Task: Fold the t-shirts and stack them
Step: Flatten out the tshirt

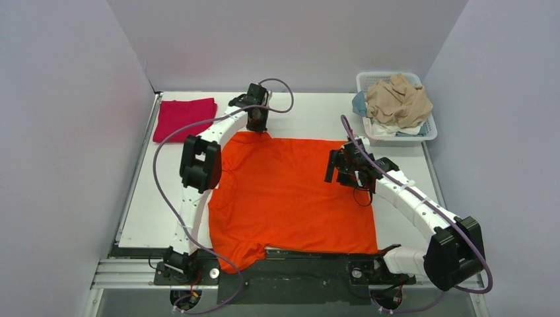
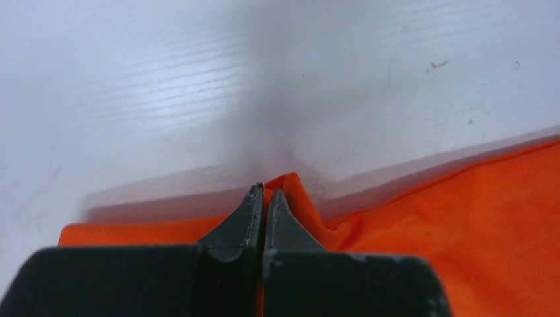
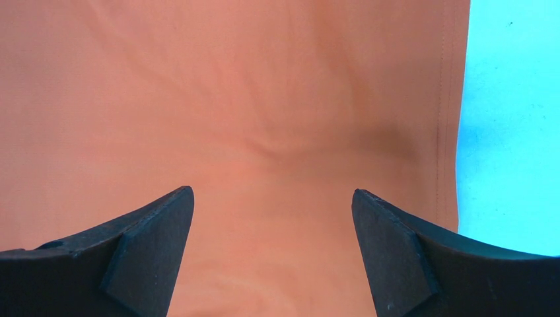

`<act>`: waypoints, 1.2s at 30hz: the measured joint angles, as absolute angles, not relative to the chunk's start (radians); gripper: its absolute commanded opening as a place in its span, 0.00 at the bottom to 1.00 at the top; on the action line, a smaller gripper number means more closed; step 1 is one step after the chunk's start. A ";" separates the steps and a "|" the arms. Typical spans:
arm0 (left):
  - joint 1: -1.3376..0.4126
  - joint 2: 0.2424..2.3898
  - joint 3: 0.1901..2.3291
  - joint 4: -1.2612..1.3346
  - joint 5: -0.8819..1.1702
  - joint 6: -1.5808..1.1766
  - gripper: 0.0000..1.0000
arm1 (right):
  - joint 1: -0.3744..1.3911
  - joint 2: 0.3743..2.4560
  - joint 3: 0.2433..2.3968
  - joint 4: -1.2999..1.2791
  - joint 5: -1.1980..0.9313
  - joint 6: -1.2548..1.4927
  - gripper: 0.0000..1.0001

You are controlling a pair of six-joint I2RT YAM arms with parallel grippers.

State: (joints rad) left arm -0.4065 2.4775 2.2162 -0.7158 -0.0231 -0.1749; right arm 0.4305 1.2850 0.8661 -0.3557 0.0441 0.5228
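the orange shirt [image 1: 290, 191] lies spread flat on the worktop [image 1: 310, 112], filling the middle, with its near edge hanging over the front by the arm bases. the left claw [image 1: 257, 125] sits at the shirt's far left corner; in the left wrist view the left claw [image 2: 264, 198] is pressed together, pinching a small raised peak of the shirt's edge [image 2: 462, 218] just above the bare white worktop [image 2: 198, 86]. the right claw [image 1: 343, 173] hangs over the shirt's right part, close to its right edge; in its own view the right claw [image 3: 272, 205] is spread wide with only cloth [image 3: 231, 99] between the fingers, a stitched hem running down the right beside a strip of worktop [image 3: 508, 119]. a folded red shirt [image 1: 185, 117] lies at the far left corner, apart from the orange one. a white basket [image 1: 399, 139] at the far right holds heaped clothes [image 1: 398, 99].
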 measured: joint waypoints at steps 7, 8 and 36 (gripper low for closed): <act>-0.445 2.125 1.833 -0.599 -0.148 -0.258 0.00 | 0.430 1.198 0.826 -0.357 0.048 0.524 0.84; -0.460 2.064 1.761 -0.567 -0.180 -0.281 0.00 | 0.430 1.190 0.820 -0.357 0.048 0.525 0.84; -0.722 1.264 0.917 -0.659 -0.366 -0.844 0.86 | 0.448 1.204 0.801 -0.365 0.061 0.537 0.84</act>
